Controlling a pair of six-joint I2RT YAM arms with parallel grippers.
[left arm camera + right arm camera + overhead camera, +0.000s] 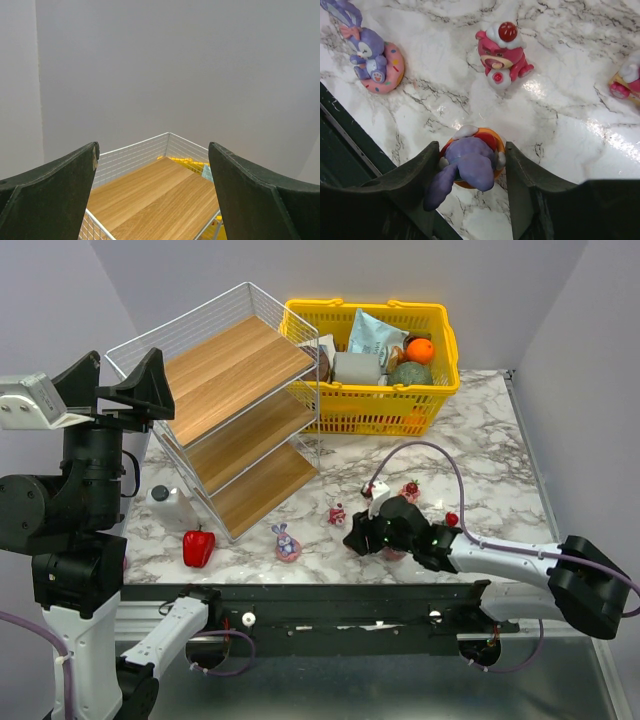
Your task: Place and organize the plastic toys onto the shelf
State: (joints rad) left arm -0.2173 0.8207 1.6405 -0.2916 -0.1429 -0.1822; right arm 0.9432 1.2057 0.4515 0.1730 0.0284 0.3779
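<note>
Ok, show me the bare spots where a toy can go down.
All three light wooden boards of the white wire shelf are bare. On the marble table, the patch between the yellow plastic basket and the right edge is free. Crowded: the small plastic figurines near front centre, and the basket itself.

your left arm point(75, 510) has bulky black joint housings above a white lower link, and a white boxy camera block point(30, 402) at the wrist. your left gripper point(117, 390) has two broad, matte black, fin-shaped fingers point(55, 190). your right arm point(505, 560) shows a white link between black joints, with a thin greyish-purple cable point(440, 452) looping off it. your right gripper point(355, 540) has the same dark fingers point(410, 185). a black rail point(330, 602) with two small white round fittings carries both bases.
</note>
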